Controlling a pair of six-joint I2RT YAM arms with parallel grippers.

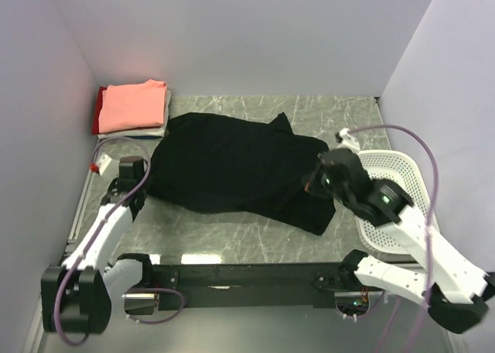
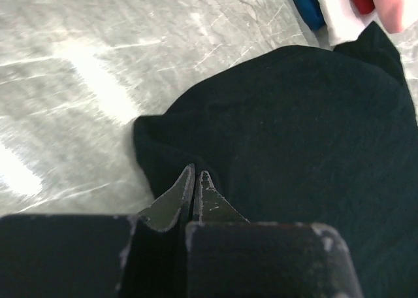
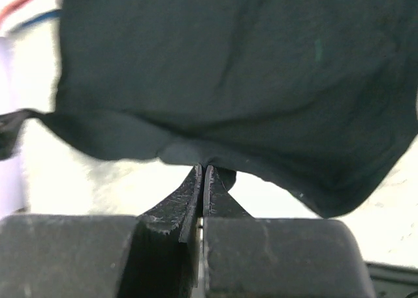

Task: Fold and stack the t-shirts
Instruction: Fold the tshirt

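Roughly midway, judging by the layout. Already folded into a pile [image 1: 130, 114] in the far-left corner: pink shirt [image 1: 139, 97] on top, white shirt [image 1: 165, 114] under it, red shirt [image 1: 97, 114] showing at the left side. Also a blue edge [image 2: 305, 2] low down, seen from both wrists; shirt or not, cannot tell.

Left to do: black shirt [image 1: 232, 167], spread unfolded and rumpled across the middle of the table [image 1: 232, 248], with one corner just beside the pile. Pinched at both ends. Left gripper [image 2: 196, 179] closed tight on the hem at the near-left side, with cloth bunched between the jaws. Right gripper [image 3: 204, 172] likewise closed on the edge at the right end, with cloth draping away from the tips. Apparently lifted a little there, though hard to be sure. Basket [image 1: 402, 179] at the right, partly under the right arm.

So, by this reading: no fold made yet in the black one. Needs folding down to about the pile's footprint, then placing on top of the pink. Probably the last of the lot, with no other loose shirt in view. Main worries: the size of the black shirt against so small a pile, and cloth slipping from such thin pinches.
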